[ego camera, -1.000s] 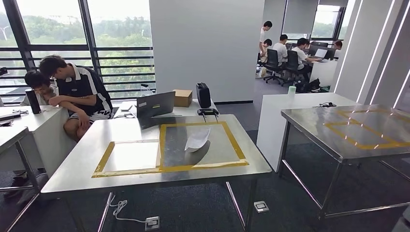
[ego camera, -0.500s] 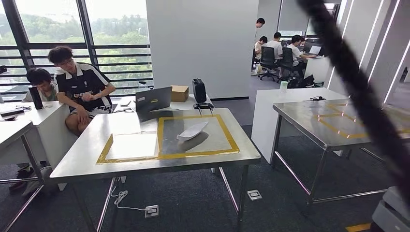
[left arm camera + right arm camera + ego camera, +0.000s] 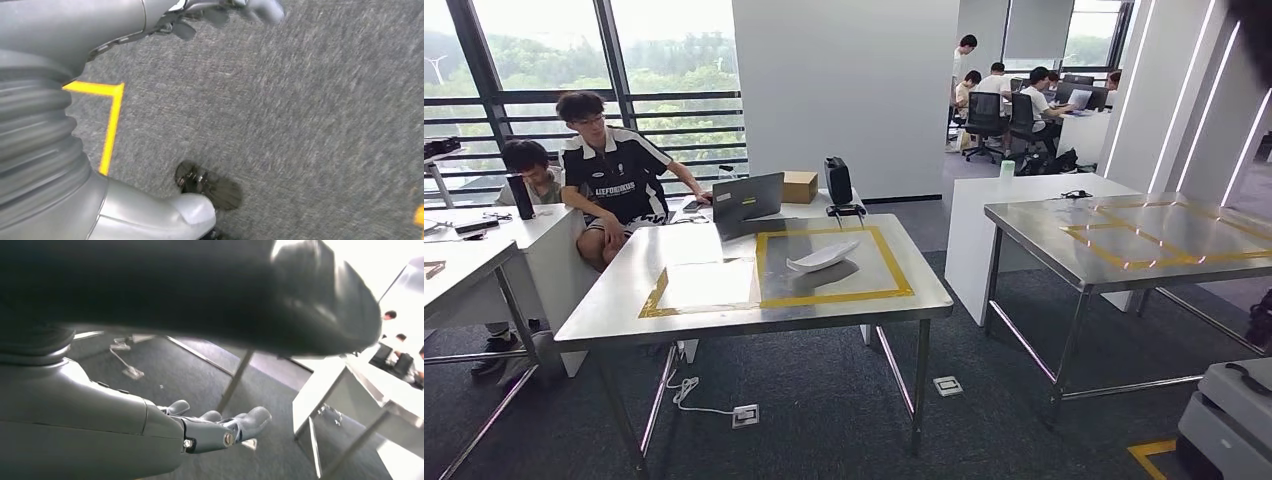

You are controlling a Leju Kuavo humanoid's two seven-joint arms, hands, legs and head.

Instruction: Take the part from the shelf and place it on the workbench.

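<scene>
A white curved part (image 3: 823, 255) lies on the steel workbench (image 3: 724, 315), inside a square of yellow tape (image 3: 902, 290). The bench stands a few steps ahead of me, a little left of centre. My right hand (image 3: 220, 427) hangs over the dark carpet with its fingers stretched out and nothing in it; a blurred dark shape lies across that view above it. My left hand (image 3: 225, 10) hangs above grey carpet, blurred, holding nothing.
A second steel table (image 3: 1044, 225) with yellow tape stands to the right, a white counter (image 3: 1024, 195) behind it. Two people (image 3: 614, 170) sit at the bench's far left by a laptop (image 3: 746, 200). A grey unit (image 3: 1234, 420) sits at the bottom right.
The camera has moved: the workbench now looks farther off and more floor shows. The dark blurred band across the right of the picture is now only in the top right corner.
</scene>
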